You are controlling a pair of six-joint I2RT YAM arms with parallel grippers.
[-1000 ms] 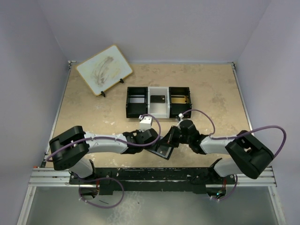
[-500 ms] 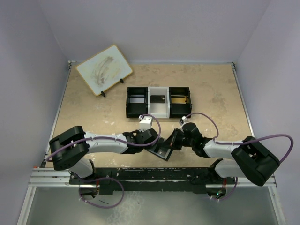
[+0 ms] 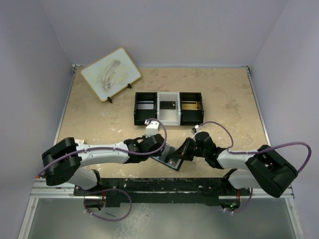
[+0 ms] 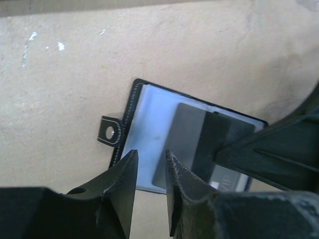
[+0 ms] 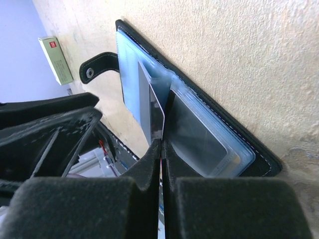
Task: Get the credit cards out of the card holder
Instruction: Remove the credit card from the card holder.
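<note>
The card holder (image 3: 172,157) lies open on the table near the front edge, black outside and pale blue inside (image 4: 149,124), its snap strap (image 4: 110,133) pointing left. A dark credit card (image 4: 192,142) sticks partly out of its left-hand pocket. My right gripper (image 5: 161,143) is shut on that card's edge (image 5: 152,107), above the card holder's clear sleeves (image 5: 199,134). My left gripper (image 4: 150,167) hovers at the card holder's left half, its jaws a little apart with nothing between them. From above, the two grippers (image 3: 158,149) (image 3: 187,149) flank the card holder.
A black-and-white three-compartment tray (image 3: 144,115) stands behind, with a dark card (image 3: 167,105) in its white middle section. A small whiteboard on a stand (image 3: 110,73) leans at the back left. Walls close in the table on three sides.
The left gripper has let go and opened, and it has risen a little. The right gripper stays shut on the dark card, having shifted slightly right.
</note>
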